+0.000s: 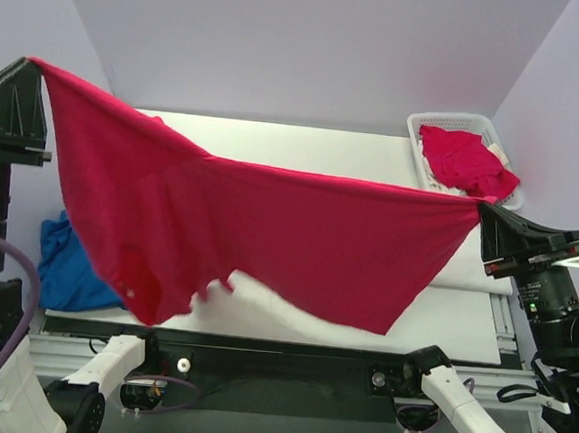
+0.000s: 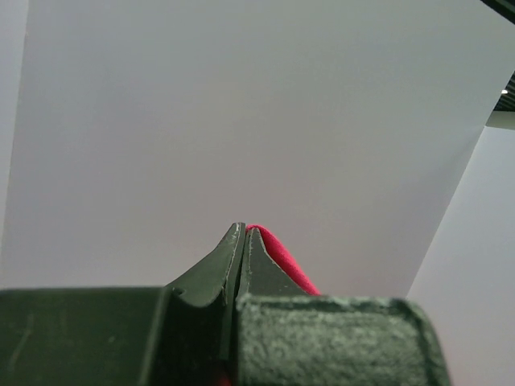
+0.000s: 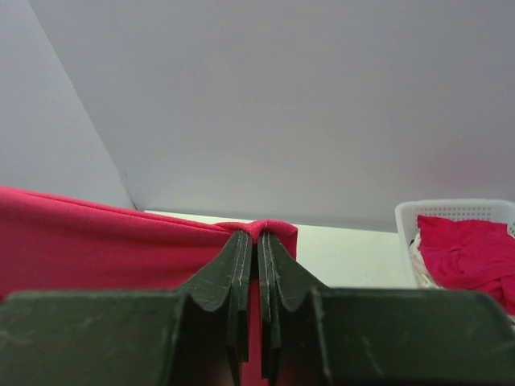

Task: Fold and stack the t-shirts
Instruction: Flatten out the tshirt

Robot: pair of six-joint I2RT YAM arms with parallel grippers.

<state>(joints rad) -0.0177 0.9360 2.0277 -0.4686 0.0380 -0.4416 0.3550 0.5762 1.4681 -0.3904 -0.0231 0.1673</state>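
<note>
Red t-shirt (image 1: 268, 235) stretched aloft, corners clamped by left gripper (image 1: 38, 64), right gripper (image 1: 484, 205)

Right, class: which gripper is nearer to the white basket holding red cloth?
Right. The right gripper, pinching the stretched red t-shirt, is close by the basket, on its near side; the left gripper holds the shirt's other end, far off on the opposite side.

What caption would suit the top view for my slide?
Left tool and right tool stretch a red shirt above the table; red cloth lies in the basket.
</note>
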